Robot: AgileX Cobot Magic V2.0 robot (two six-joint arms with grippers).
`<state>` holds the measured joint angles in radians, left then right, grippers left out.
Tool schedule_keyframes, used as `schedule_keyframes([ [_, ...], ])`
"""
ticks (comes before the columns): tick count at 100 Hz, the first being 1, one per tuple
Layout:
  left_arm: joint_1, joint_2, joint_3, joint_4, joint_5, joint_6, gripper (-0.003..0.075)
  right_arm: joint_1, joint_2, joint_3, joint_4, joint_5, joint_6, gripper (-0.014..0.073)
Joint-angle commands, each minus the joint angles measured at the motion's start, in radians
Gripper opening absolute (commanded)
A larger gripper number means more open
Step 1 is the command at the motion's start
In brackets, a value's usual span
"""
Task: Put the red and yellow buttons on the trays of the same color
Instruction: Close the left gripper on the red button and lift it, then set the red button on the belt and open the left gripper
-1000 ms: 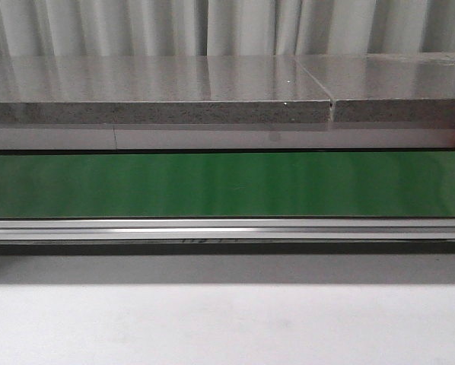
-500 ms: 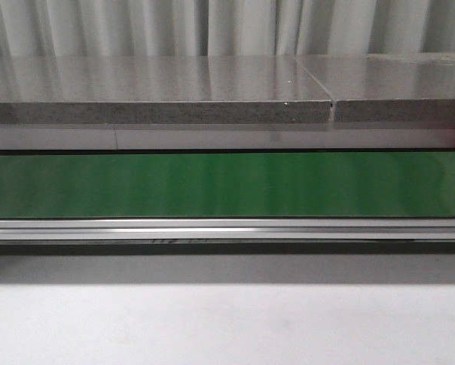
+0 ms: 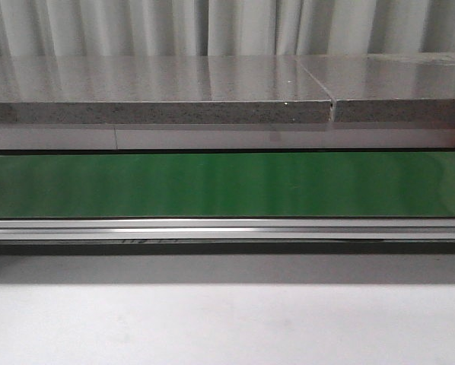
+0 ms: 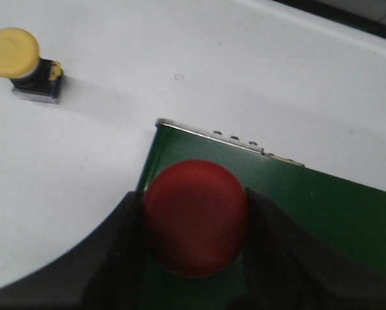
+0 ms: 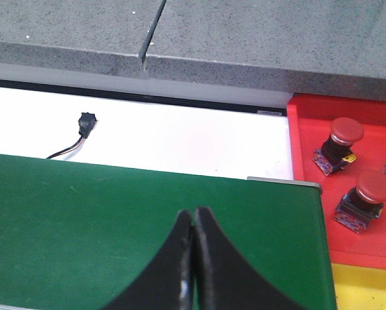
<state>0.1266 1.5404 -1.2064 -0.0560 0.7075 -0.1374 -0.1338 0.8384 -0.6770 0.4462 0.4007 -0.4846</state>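
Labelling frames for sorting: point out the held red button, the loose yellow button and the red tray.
Round red button (image 4: 194,216), left wrist view, domed cap.
Yellow round button (image 4: 12,51), left wrist view, cap.
Red plastic tray (image 5: 309,129), right wrist view, bare floor.

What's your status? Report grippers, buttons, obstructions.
Left gripper shut on red button over green belt. Right gripper shut, empty. Yellow button loose on table; two reds in red tray. Nothing blocking.

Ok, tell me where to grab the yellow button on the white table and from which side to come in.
Grip the yellow button on its dark body just under the domed cap, coming down from above with a finger on each flat side. It stands upright and alone on the white table, and the wide round cap would likely slip.
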Motion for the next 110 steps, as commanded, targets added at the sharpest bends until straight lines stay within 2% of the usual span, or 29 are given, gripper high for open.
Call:
schedule_keyframes([
  [1,-0.031,-0.045,0.003,-0.002,-0.088,0.002,-0.0019,0.002,-0.013,-0.027,0.016,-0.056,-0.01,-0.0067],
  [54,-0.055,-0.045,0.083,0.012,-0.111,0.002,-0.0018,0.002,-0.013,-0.027,0.016,-0.056,-0.01,-0.0067],
  [63,-0.055,-0.045,0.083,0.012,-0.115,0.002,0.0003,0.002,-0.013,-0.027,0.016,-0.056,-0.01,-0.0067],
  [75,-0.055,-0.045,0.083,0.012,-0.115,0.002,0.0121,0.002,-0.013,-0.027,0.016,-0.056,-0.01,-0.0067],
  [101,-0.055,-0.045,0.083,0.012,-0.098,0.002,0.0545,0.002,-0.013,-0.027,0.016,-0.056,-0.01,-0.0067],
  [110,-0.055,-0.045,0.083,0.012,-0.087,0.002,0.0608,0.002,-0.013,-0.027,0.016,-0.056,-0.01,-0.0067],
])
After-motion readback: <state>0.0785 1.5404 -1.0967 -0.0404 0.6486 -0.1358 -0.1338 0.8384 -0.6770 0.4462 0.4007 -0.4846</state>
